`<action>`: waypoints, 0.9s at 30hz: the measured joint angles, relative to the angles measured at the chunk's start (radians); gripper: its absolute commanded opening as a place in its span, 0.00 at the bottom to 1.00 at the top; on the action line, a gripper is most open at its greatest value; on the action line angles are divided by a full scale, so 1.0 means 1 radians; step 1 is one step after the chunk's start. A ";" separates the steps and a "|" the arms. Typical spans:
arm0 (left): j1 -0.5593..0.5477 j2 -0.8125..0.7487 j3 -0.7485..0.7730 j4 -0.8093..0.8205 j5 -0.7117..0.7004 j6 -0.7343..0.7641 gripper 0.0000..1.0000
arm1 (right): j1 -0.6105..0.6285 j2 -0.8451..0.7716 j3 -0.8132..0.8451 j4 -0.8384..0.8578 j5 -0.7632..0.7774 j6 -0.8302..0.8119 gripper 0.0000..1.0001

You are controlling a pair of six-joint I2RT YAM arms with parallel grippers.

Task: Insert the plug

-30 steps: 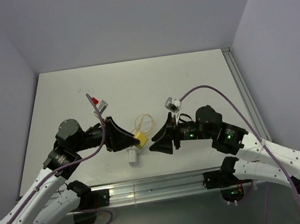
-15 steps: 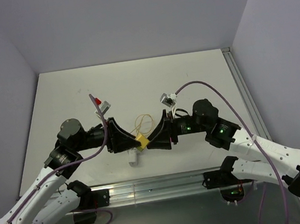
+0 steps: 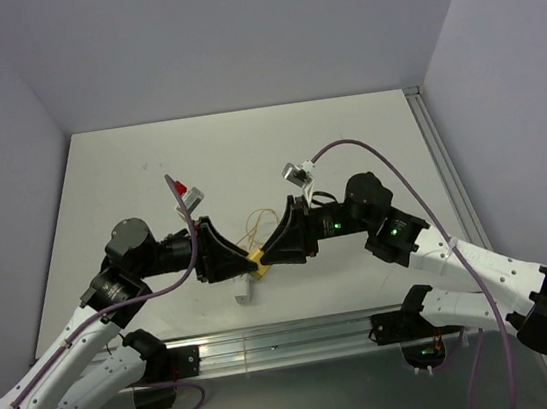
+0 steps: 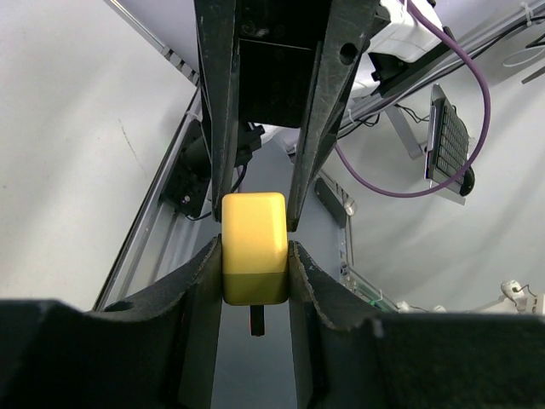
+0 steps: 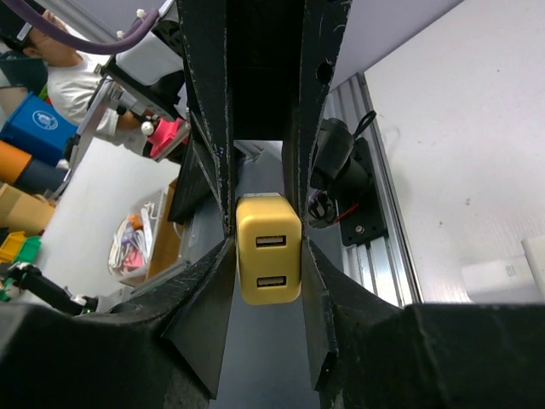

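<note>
Against the frame a second back: found the right gripper (image 3: 270, 255) swung leftward over the table (image 3: 366, 142), now tip to tip with the left gripper (image 3: 243, 259). Earlier only slightly apart. Found the left gripper hardly shifted.

Taking the small white block (image 3: 242, 289), flat on the table, as reference for all places.

Saw both arms reaching inward to meet just beyond the white block, clear of the surface. Logged left fingers (image 4: 200, 281) clamped on the plug, one on each flank of its lower part in the left wrist view. Logged right fingers (image 5: 209, 290) still closing around both flanks in the right wrist view. Read as not yet gripping.

Noted a thin yellow wire loop (image 3: 262, 222) farther beyond the white block, behind the gripper tips. Cannot make out its connector end.

Placed the plug (image 3: 257, 260) in the air just beyond and slightly right of the white block, apart from it, pinched by the left fingers, with the right ones closing around it. Counted two slots on the face toward the right wrist camera. Noted a dark stub (image 4: 255, 320) beneath it in the left wrist view.

Progress, as judged: pickup done, plug off the table. Looks like a hand-over or regrasp midway, with no release on either side. Insertion not begun. Identified no receptacle in any view; cannot rule the white block in or out as socket. Still to do: release by one gripper, alignment, pushing home.
</note>
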 measured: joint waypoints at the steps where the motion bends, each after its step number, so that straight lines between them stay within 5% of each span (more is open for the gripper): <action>1: -0.002 -0.002 0.000 -0.002 0.000 0.003 0.00 | 0.000 0.003 0.000 0.003 -0.006 0.002 0.43; 12: -0.003 -0.005 0.000 -0.012 0.000 0.016 0.00 | 0.000 0.037 0.000 0.027 -0.054 0.014 0.46; 14: -0.003 -0.005 0.000 -0.012 0.000 0.018 0.00 | 0.000 0.047 0.001 0.034 -0.067 0.014 0.37; 15: -0.003 -0.005 0.000 -0.012 0.000 0.019 0.00 | 0.000 0.051 0.002 0.035 -0.070 0.014 0.22; 18: -0.002 -0.005 0.000 -0.011 0.004 0.023 0.00 | -0.002 0.056 0.003 0.041 -0.080 0.015 0.00; 22: -0.003 -0.005 0.002 -0.013 0.003 0.025 0.01 | -0.002 0.058 0.004 0.049 -0.084 0.019 0.00; 23: -0.003 -0.005 0.003 -0.016 0.002 0.027 0.07 | -0.002 0.058 0.004 0.047 -0.082 0.018 0.00; 24: -0.003 -0.004 0.006 -0.022 -0.001 0.032 0.27 | -0.002 0.057 0.004 0.043 -0.077 0.017 0.00; 27: -0.003 -0.001 0.032 -0.082 -0.060 0.058 0.52 | -0.002 0.040 0.005 0.005 -0.011 0.001 0.00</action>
